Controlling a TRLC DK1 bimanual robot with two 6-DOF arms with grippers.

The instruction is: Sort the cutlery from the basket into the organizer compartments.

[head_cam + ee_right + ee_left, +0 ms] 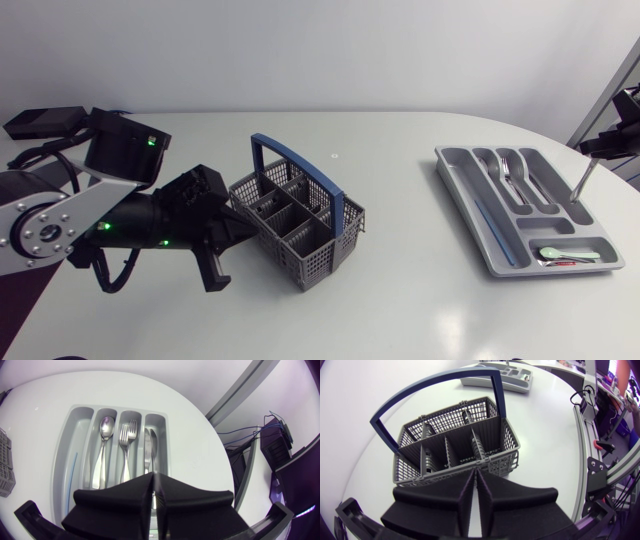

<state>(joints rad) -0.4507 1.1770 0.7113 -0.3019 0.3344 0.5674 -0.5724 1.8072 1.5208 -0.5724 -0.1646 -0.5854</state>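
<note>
1. Head view, table (400, 300): the grey basket (296, 222) with its blue handle stands a little toward 9 o'clock of the table's middle. The grey organizer (470, 205) lies well apart from it, at its 3 o'clock.
2. Left gripper (475, 474): fingers pressed together with nothing between them. It sits at about 8 o'clock of the basket, tips right at the near wall. I cannot tell whether they touch it.
3. The basket compartments that show in the left wrist view hold no cutlery.
4. Right gripper (153, 478): clamped on a slim silver piece of cutlery (580, 185). The piece hangs tilted over the organizer's 3 o'clock side, lower end at the outermost long compartment. Contact with the tray and the type of piece cannot be told.
5. Organizer contents, right wrist view: a spoon (102, 450), forks (127, 442) and knives (150, 450), each kind in its own long compartment. A thin blue rod (75, 466) lies in the outer compartment beside the spoon.
</note>
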